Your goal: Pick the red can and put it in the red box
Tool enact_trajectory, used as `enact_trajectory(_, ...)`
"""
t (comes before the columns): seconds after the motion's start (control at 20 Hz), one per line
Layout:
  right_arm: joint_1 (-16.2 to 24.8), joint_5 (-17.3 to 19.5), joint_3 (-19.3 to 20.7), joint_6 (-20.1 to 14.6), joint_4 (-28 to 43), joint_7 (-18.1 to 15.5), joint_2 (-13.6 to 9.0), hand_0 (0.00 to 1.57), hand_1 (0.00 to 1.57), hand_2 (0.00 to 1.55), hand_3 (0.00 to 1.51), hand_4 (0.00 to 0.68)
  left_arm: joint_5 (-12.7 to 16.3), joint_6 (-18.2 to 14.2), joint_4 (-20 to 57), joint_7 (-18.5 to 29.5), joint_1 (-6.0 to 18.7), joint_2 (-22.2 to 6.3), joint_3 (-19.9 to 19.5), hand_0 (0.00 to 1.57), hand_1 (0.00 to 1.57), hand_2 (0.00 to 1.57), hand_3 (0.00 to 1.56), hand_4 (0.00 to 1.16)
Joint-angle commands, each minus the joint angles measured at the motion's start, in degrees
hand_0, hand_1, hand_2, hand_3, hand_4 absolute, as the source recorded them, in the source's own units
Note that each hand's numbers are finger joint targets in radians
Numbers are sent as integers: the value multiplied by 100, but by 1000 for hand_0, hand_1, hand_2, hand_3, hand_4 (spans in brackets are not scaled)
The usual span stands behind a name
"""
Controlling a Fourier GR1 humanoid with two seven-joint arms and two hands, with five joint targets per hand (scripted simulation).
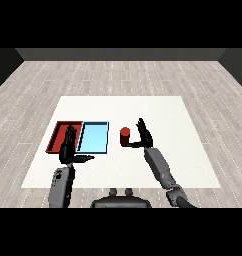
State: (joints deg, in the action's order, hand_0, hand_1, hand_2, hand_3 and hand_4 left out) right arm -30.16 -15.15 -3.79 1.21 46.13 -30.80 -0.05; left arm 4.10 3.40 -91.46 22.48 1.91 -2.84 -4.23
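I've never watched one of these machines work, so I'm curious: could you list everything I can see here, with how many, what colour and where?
Table: one, white, on a grey plank floor.
Red tray: one, red, on the table's left part, touching the blue tray's left side.
Light blue tray: one, light blue, right of the red tray.
Red can: one, red, upright on the table, right of the blue tray.
Left hand: one, black on a grey forearm, fingers straight, over the red tray's near edge.
Right hand: one, black on a grey forearm, open, just right of the can, thumb reaching toward it.

Left hand [69, 142] hides part of the red tray [59, 131]
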Motion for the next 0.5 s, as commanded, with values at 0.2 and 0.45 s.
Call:
enact_trajectory(0.2,-398,-588,-552,-347,-1085,-737,5,0,0,0,0,0,-45,-142,63,-143,130,67,47,0,0,0,0,0)
enact_trajectory(0.45,-607,-1122,-870,-587,-800,-302,5,0,0,0,0,0,167,97,252,-5,255,-140,-194,0,0,0,0,0)
